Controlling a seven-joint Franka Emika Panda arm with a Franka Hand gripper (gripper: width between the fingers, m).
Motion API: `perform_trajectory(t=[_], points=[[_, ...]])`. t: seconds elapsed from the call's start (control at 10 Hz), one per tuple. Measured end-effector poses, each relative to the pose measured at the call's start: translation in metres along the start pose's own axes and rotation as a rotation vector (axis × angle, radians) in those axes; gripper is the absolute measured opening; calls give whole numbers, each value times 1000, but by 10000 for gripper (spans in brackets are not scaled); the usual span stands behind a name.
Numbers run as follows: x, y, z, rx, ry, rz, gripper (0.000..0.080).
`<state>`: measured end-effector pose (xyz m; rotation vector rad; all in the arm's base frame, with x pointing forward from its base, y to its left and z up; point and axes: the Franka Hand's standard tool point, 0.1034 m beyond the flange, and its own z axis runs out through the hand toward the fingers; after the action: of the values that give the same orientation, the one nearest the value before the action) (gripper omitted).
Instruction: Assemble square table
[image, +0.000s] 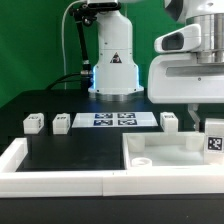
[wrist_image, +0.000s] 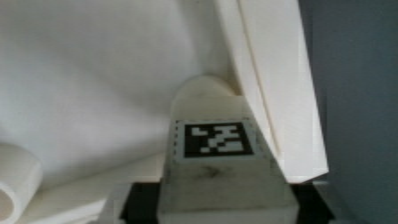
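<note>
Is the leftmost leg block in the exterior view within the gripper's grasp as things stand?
Probably not yet: the gripper seems closed on a tagged leg; nothing crowds the leftmost leg block.

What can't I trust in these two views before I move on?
- Exterior view: gripper fingertips hidden behind slab and leg; slab cut off by the right edge.
- Wrist view: fingers only dark blurred slivers at the frame edge, so contact with the leg is unclear.
- Exterior view: tags on the three loose legs too small to read.
</note>
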<state>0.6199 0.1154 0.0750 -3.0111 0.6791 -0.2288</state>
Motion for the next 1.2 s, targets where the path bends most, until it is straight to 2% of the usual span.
perform_trajectory(t=[0.2, 0.6, 0.7, 0.8, 0.9, 1.0, 1.2], points=[[2, 7, 0, -15, 2, 93, 295], [5, 14, 0, -30, 4, 163, 298], [5, 14, 0, -29, 4, 162, 364], [5, 14, 0, -29, 4, 162, 364], [5, 14, 0, -29, 4, 162, 551], [4, 14, 0, -29, 4, 162, 619], [1, 7, -2, -22, 5, 147, 644]])
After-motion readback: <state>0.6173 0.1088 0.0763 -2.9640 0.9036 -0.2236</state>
